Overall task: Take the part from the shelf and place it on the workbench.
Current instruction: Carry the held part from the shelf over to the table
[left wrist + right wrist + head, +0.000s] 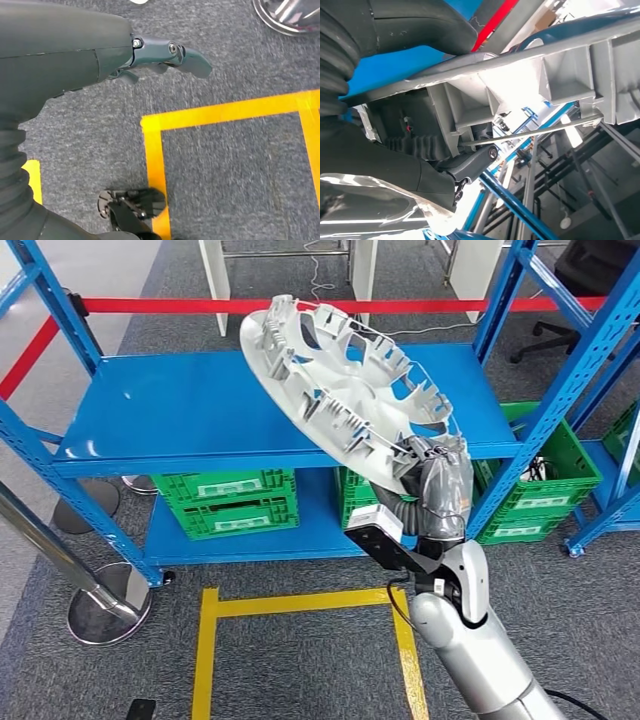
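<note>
Part: large pale grey ribbed disc (pixel 343 380), tilted, ribbed underside facing the camera, raised above the right half of the blue shelf board (pixel 189 410).
Right robot hand: (pixel 441 485) grips the part at its lower right rim; in the right wrist view its dark fingers (pixel 471 162) curl under the rim's ribs (pixel 516 95).
Left robot hand: (pixel 124 55) hangs over grey carpet, fingers (pixel 170 54) extended and apart, holding nothing.
Shelf: blue steel frame; green crates (pixel 226 502) sit on its lower level.
Floor: yellow tape outline (pixel 302 605) in front of the shelf; red barrier strip (pixel 189 306) behind it.
</note>
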`<act>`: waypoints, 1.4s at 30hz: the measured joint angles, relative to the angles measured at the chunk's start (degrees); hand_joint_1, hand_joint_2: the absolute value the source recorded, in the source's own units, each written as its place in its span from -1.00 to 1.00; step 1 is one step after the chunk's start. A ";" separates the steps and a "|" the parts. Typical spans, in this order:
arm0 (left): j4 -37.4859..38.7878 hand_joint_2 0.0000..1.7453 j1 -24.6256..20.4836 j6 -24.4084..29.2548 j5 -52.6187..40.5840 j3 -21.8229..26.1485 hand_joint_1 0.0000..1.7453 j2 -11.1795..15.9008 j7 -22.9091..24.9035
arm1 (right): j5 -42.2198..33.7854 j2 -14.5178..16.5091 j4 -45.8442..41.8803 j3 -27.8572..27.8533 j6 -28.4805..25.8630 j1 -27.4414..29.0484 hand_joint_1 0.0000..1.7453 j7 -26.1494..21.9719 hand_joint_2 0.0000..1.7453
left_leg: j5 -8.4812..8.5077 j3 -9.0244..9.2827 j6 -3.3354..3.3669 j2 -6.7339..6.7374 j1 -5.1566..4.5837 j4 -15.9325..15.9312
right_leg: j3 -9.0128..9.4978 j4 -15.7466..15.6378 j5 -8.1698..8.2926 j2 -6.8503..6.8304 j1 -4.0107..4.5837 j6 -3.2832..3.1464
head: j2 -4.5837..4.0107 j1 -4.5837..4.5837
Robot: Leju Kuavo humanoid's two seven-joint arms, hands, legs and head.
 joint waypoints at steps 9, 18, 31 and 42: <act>0.01 1.00 -0.14 0.10 -0.07 0.00 -1.00 -0.09 0.01 | -0.07 -0.72 0.00 0.04 0.04 -0.36 1.00 -0.03 1.00 | 4.84 -6.41 0.46 0.25 0.13 0.53 | 2.57 8.62 -6.47 0.10 -0.20 1.12 | 0.00 0.26; 0.02 1.00 0.13 0.11 -0.07 0.00 -1.00 0.06 0.00 | -0.05 -0.80 -0.28 0.11 0.14 -0.60 1.00 -0.04 1.00 | -0.05 -10.62 -2.15 0.01 0.23 7.81 | 6.34 -1.64 -4.59 -0.07 -0.18 -2.04 | 0.00 -0.10; 0.04 1.00 -0.03 0.13 -0.07 -0.01 -1.00 -0.03 0.00 | -0.04 -0.81 -0.32 0.13 0.13 -0.44 1.00 -0.07 1.00 | 0.25 0.76 0.32 0.15 -0.32 -1.23 | -0.24 -0.45 -0.23 -0.02 0.28 -0.02 | 0.00 -0.04; 0.07 1.00 0.58 0.24 1.20 0.03 -1.00 0.18 -0.67 | -8.56 -4.59 -1.84 -2.23 2.54 0.37 1.00 -0.46 1.00 | 3.85 -5.22 0.10 0.23 -0.24 0.53 | 7.02 0.74 -4.97 0.09 0.00 0.91 | 0.00 0.35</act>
